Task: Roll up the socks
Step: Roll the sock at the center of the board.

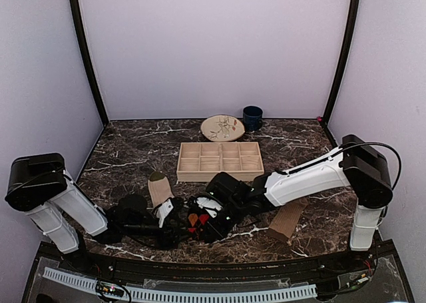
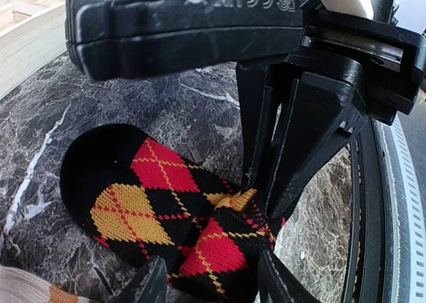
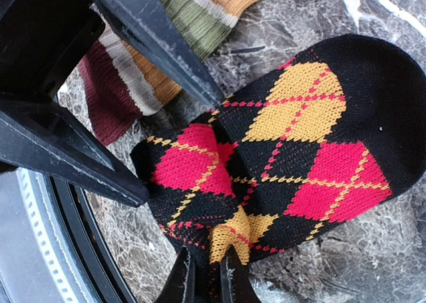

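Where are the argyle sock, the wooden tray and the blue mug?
argyle sock point(image 3: 306, 106), right wrist view, on a yellow diamond.
wooden tray point(image 1: 200, 176), top external view, on its near wall.
blue mug point(image 1: 252, 120), top external view, on its side.

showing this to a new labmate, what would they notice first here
The black argyle sock with red and yellow diamonds lies near the front edge of the table. The right gripper pinches a fold of it, and the left gripper stands open astride it. Behind sits a wooden divided tray, a striped sock by its near left corner, a tan sock further right.
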Available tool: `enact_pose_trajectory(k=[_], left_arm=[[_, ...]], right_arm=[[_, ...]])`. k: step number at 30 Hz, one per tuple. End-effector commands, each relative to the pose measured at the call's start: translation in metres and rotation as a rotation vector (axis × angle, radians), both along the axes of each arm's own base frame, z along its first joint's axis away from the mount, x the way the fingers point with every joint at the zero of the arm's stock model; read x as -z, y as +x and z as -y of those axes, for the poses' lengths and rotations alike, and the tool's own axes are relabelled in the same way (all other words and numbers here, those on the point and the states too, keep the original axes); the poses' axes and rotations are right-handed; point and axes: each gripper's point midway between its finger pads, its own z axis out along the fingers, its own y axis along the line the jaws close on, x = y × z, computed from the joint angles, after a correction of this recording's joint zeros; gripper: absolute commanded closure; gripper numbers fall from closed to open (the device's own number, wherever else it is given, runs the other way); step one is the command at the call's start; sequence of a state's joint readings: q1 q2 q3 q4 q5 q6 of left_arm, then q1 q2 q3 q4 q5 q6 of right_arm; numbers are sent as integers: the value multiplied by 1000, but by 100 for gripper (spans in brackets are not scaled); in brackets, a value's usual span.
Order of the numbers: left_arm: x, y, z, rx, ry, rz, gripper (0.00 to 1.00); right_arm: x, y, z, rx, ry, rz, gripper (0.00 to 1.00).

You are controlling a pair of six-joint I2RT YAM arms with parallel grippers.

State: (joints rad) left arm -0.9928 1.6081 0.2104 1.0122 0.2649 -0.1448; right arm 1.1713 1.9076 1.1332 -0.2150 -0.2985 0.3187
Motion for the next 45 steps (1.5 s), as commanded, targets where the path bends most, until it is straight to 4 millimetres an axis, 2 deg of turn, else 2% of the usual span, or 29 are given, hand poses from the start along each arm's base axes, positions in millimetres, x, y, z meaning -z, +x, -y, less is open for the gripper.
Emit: enact_pose_trajectory(k=[1, 8, 10, 19, 23, 27, 31, 32, 34, 38, 40, 45], left_arm=[[0, -2, 2, 24, 15, 15, 50], [6, -13, 10, 93, 27, -18, 49], [8, -15, 12, 104, 29, -27, 49], [12, -19, 12, 120, 41, -52, 50], [18, -20, 15, 132, 52, -66, 61], [24, -23, 19, 158, 56, -87, 77], [28, -24, 19, 159, 62, -104, 98], [29, -24, 18, 154, 64, -107, 100], [30, -23, 17, 139, 64, -113, 100], [32, -22, 15, 115, 63, -131, 100], [33, -21, 15, 108, 62, -145, 100], [39, -22, 18, 99, 67, -186, 100]], right_arm=[[13, -5, 11, -22, -64, -33, 100], [16, -7, 13, -28, -74, -41, 100], [8, -3, 5, -29, -54, -28, 100], [7, -1, 3, -30, -48, -22, 100], [7, -2, 3, -31, -48, -21, 100], [7, -1, 3, -30, -49, -21, 100], [7, 0, 4, -23, -54, -13, 100], [7, 1, 5, -19, -55, -9, 100], [7, 4, 6, -9, -57, 4, 96], [-1, 11, 6, 17, -43, 47, 79], [5, 11, 15, 27, -59, 57, 72], [-2, 18, 21, 58, -42, 116, 65]])
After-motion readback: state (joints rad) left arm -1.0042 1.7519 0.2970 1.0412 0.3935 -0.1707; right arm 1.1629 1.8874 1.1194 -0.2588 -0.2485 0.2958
